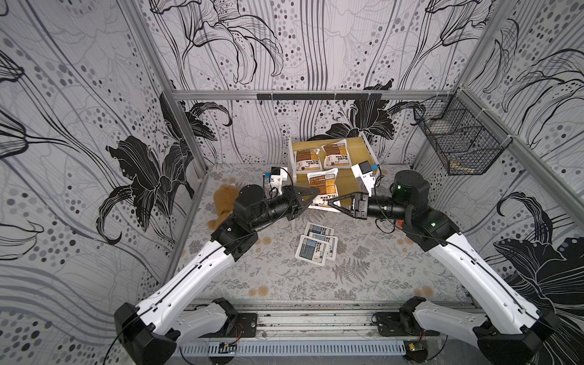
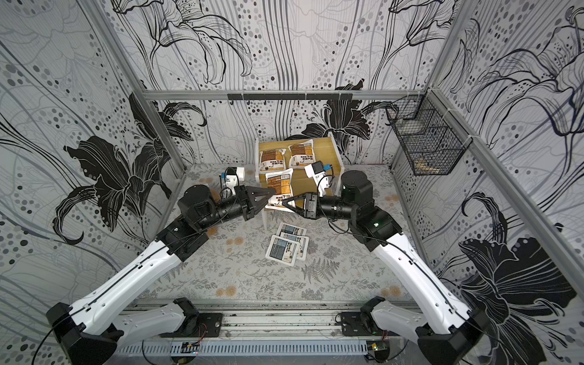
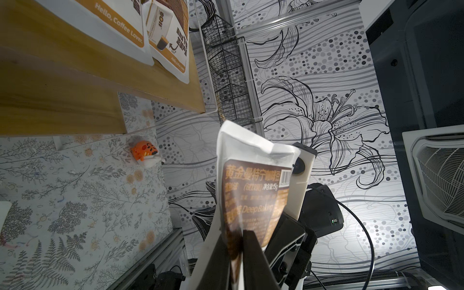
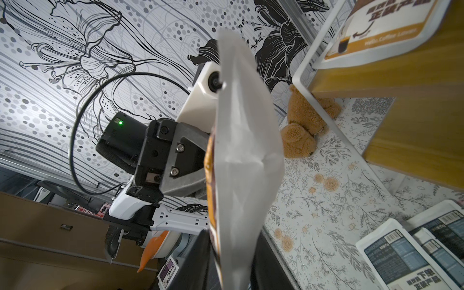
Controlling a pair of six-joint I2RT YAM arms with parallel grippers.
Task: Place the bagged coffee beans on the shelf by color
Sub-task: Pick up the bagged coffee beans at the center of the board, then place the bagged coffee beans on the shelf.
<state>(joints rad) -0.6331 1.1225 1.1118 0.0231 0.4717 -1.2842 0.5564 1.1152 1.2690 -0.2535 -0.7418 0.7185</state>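
**A:** Where's the bag in hand?

**B:** The brown pouch (image 1: pixel 322 185) hangs in the air over the lower board of the shelf (image 1: pixel 358 148), between both arms. The left claw (image 1: pixel 311 197) is pinched on one edge. The right claw (image 1: pixel 331 203) is still part open around the opposite edge. Both wrist views show the film running down between the jaws.

**A:** And the rest?

**B:** The two shelved pouches (image 1: pixel 306 159), brown as well, lie side by side on the upper board. The grey-blue pouches (image 1: pixel 317 245) sit overlapped on the worktop (image 1: pixel 284 278), in front of the shelf.

**A:** How will it handle?

**B:** Light and floppy, I'd judge. The film is glossy and the beans inside are loose, so it sags and can slip. It's best taken by the flat sealed margin, where nothing bulges, and laid flat rather than dropped.
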